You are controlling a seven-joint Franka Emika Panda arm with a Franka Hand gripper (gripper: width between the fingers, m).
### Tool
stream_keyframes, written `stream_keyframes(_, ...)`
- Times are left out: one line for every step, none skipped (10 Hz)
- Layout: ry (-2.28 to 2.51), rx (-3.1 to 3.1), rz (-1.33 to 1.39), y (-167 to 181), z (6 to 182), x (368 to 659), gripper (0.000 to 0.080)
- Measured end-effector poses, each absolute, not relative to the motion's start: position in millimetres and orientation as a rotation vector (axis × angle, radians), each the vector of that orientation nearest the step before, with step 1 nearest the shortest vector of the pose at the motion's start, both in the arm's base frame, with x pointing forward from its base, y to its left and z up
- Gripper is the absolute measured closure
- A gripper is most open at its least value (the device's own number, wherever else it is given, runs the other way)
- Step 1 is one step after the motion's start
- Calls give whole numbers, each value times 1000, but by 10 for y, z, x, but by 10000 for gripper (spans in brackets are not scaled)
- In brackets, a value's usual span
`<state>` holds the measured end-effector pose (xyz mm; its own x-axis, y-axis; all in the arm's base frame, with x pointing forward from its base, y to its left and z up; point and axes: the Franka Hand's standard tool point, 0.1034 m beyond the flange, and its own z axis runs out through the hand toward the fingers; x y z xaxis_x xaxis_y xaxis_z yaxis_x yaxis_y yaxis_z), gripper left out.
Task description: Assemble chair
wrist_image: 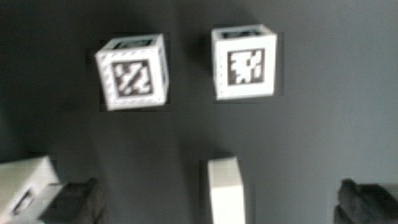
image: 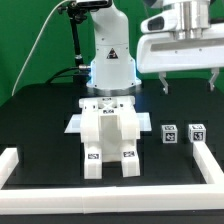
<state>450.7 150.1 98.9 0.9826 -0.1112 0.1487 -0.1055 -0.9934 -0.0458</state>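
Observation:
The chair's joined white parts [image: 108, 138] stand in the middle of the black table, with tags on the front ends. Two small white tagged cubes [image: 169, 133] [image: 197, 131] sit side by side to the exterior view's right of that structure. My gripper [image: 187, 82] hangs high above the cubes, open and holding nothing. In the wrist view both cubes [wrist_image: 130, 72] [wrist_image: 244, 62] lie far below, ahead of the fingers [wrist_image: 71, 200]. A corner of the white structure [wrist_image: 22, 182] shows at that view's edge.
A white rail [image: 20, 160] edges the table at the front and sides. One end of a white bar [wrist_image: 226, 188], apparently the rail, lies on the table below the gap between my fingers. The arm's white base [image: 108, 55] stands behind the chair parts.

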Motion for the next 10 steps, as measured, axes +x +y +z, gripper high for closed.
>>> stream_keyframes(150,-3106,-221,1548,812,4509,151)
stream_keyframes(173,-3104,-221,1575,695,4505,151)
stream_keyframes(177,-3106,-201,1648,559,4427,151)
stream_keyframes(175,-3109,-180,1709,492,4364,151)
stream_keyframes(174,-3111,-172,1740,456,4349,151)
stream_keyframes(173,-3113,-165,1782,413,4344,151)
stream_keyframes(158,-3118,-160,1833,368,4346,151)
stream_keyframes(153,-3120,-159,1855,341,4371,151)
stream_keyframes(151,-3121,-161,1870,318,4404,151)
stream_keyframes(149,-3125,-159,1874,263,4421,151)
